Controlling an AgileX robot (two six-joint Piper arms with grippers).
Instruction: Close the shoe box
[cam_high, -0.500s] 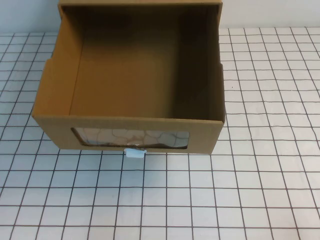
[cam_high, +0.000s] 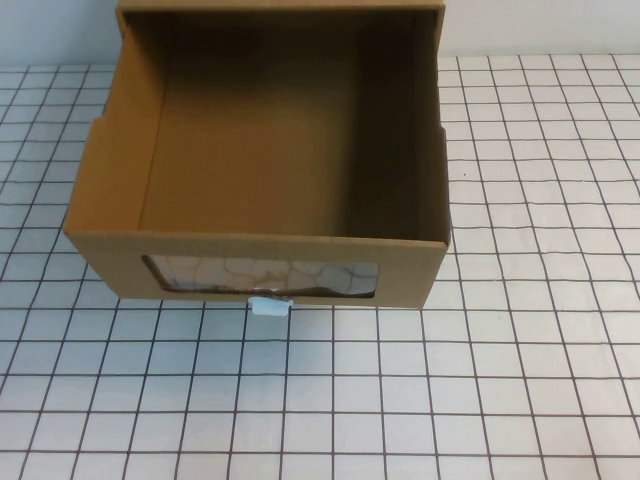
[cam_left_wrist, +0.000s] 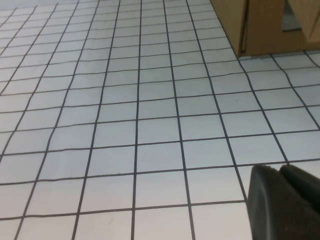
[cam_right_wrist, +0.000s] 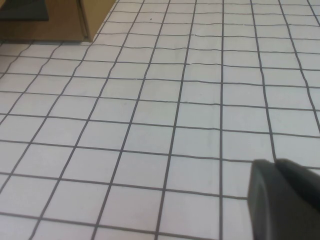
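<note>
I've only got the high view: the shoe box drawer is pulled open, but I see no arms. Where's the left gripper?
Observer: The left gripper hangs low over the gridded table, apart from the shoe box, not touching it.
Operator: And the right one?
Observer: The right gripper hangs over the table on the other side. Only a corner of the box shows at the edge of its wrist view, and there is no contact.
</note>
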